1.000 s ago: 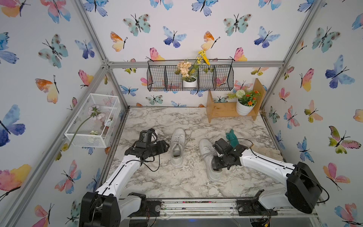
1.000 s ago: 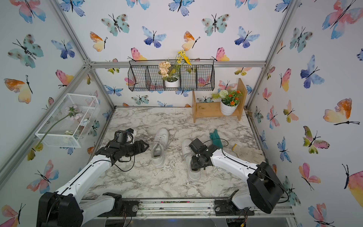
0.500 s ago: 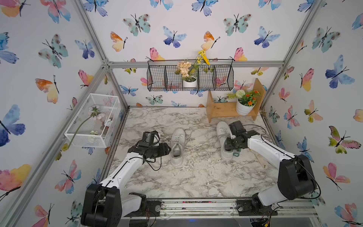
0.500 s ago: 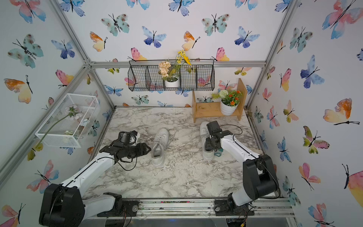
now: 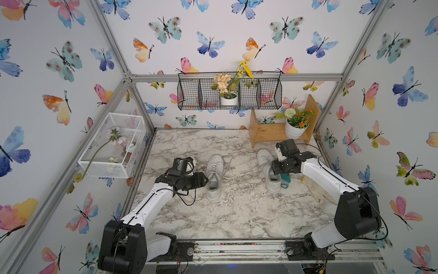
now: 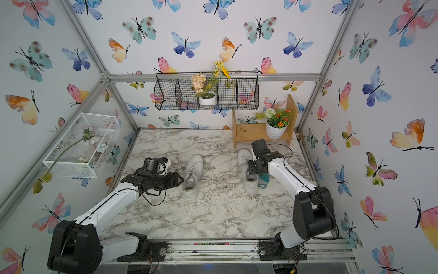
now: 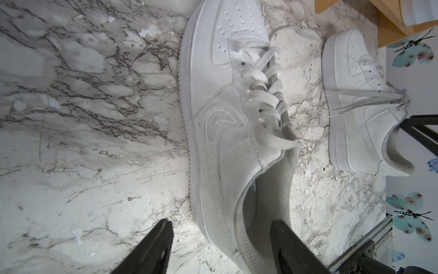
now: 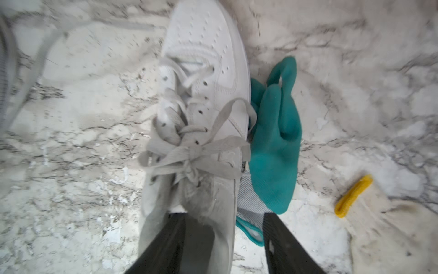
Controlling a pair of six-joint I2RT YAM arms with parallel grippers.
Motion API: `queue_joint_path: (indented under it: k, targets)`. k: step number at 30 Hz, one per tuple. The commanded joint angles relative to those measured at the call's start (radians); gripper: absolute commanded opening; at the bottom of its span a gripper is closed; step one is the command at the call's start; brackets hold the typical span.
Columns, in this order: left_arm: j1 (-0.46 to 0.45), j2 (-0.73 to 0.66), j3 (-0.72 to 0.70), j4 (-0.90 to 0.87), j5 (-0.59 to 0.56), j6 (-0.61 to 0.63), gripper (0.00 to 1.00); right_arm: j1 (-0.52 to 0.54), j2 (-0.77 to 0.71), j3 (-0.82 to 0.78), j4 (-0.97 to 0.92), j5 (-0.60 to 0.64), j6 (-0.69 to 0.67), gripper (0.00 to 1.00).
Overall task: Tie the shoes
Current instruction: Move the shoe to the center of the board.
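half done, by look of it. right shoe [image 5: 269, 170] sits against teal glove [image 8: 275, 142] on marble table [image 5: 237, 213], laces in bow [image 8: 189, 156]. right claw [image 8: 222, 215] spread at its heel, one finger on collar, other outside by glove, gripping nothing. left shoe [image 5: 214, 175] mid-table, laces [image 7: 267, 95] loose. left claw [image 7: 219, 223] spread astride heel wall, not clamped — probably placed to steady shoe for knotting.
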State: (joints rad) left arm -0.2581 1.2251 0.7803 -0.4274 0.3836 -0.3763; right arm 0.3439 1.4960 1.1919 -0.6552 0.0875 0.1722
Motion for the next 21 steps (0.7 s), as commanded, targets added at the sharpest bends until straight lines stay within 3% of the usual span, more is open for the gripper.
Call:
queue_joint_path:
  k: [1, 6, 13, 17, 21]
  targets:
    - [-0.027, 0.027, 0.034, -0.030, 0.030, 0.044, 0.71, 0.025, -0.064, 0.066, -0.049, -0.055, 0.014, 0.57]
    - [-0.081, 0.102, 0.069, -0.038, -0.018, 0.063, 0.71, 0.146, -0.033, 0.091, 0.018, -0.055, 0.013, 0.60]
    - [-0.090, 0.172, 0.085, -0.052, -0.175, 0.053, 0.67, 0.277, 0.188, 0.192, 0.124, -0.090, 0.067, 0.63]
    - [-0.090, 0.192, 0.054, -0.012, -0.190, 0.035, 0.58, 0.294, 0.344, 0.265, 0.197, -0.090, 0.100, 0.64]
    - [-0.090, 0.190, 0.026, 0.013, -0.244, -0.005, 0.37, 0.300, 0.491, 0.371, 0.238, -0.076, 0.125, 0.65]
